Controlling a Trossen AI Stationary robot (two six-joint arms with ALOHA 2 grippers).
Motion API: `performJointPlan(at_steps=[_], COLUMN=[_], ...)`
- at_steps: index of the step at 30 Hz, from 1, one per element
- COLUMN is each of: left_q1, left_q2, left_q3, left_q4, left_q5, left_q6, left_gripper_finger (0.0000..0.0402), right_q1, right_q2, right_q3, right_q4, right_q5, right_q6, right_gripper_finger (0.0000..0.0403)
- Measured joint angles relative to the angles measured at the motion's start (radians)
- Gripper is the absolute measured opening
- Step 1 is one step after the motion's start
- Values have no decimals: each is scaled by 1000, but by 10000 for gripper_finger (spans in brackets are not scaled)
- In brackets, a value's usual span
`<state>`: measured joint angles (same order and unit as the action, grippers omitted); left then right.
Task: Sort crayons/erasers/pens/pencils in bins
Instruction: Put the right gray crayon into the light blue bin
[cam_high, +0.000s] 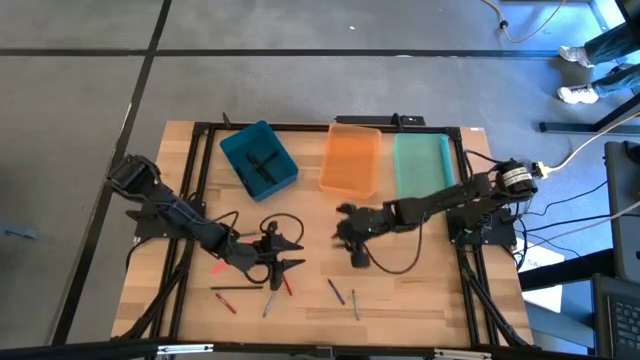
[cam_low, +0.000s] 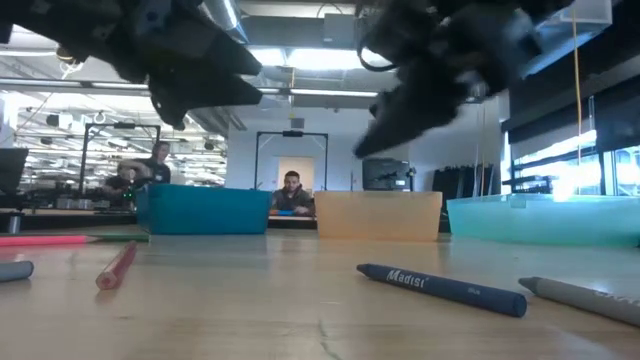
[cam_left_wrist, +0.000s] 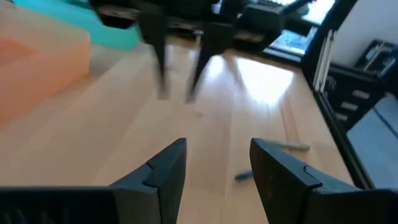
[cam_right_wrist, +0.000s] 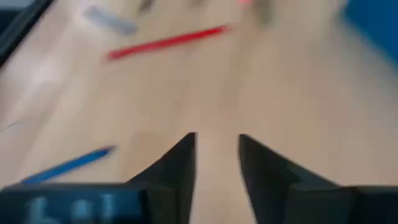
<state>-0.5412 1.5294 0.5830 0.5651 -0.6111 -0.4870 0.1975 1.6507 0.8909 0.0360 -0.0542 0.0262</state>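
Three bins stand in a row at the far side: dark teal-blue bin (cam_high: 258, 158) with dark sticks inside, orange bin (cam_high: 352, 158), mint green bin (cam_high: 420, 165). Several sticks lie loose on the near part of the table: a pink one (cam_high: 218, 266), red ones (cam_high: 288, 285), a blue crayon (cam_high: 336, 291) and a grey one (cam_high: 354, 303). My left gripper (cam_high: 300, 254) is open and hovers above the red sticks. My right gripper (cam_high: 338, 226) is open near the table's middle, in front of the orange bin. Neither holds anything.
Black cables (cam_high: 285, 220) loop across the table between the arms. A black frame (cam_high: 200, 160) borders the wooden table. Up close the low view shows the blue crayon (cam_low: 440, 288), a grey one (cam_low: 585, 297) and a red one (cam_low: 117, 266). People sit in the room behind.
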Motion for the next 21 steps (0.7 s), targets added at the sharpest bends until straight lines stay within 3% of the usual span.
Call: performJointPlan(at_steps=[3, 6, 14, 21], left_q1=[-17, -28, -9, 35], left_q2=[35, 97, 285, 301], left_q3=[31, 90, 296, 416], left_q4=[-6, -1, -16, -200], left_q5=[-17, -39, -39, 3], left_q6=[0, 5, 83, 31], left_gripper_finger=[169, 169, 169, 169], right_q1=[38, 63, 169, 265], right_q2=[18, 25, -37, -148], right_q3=[0, 0, 12, -8], right_q4=[-59, -128, -398, -518], right_q5=[-101, -113, 166, 231], right_q6=[21, 64, 117, 74], right_gripper_finger=[122, 122, 122, 122])
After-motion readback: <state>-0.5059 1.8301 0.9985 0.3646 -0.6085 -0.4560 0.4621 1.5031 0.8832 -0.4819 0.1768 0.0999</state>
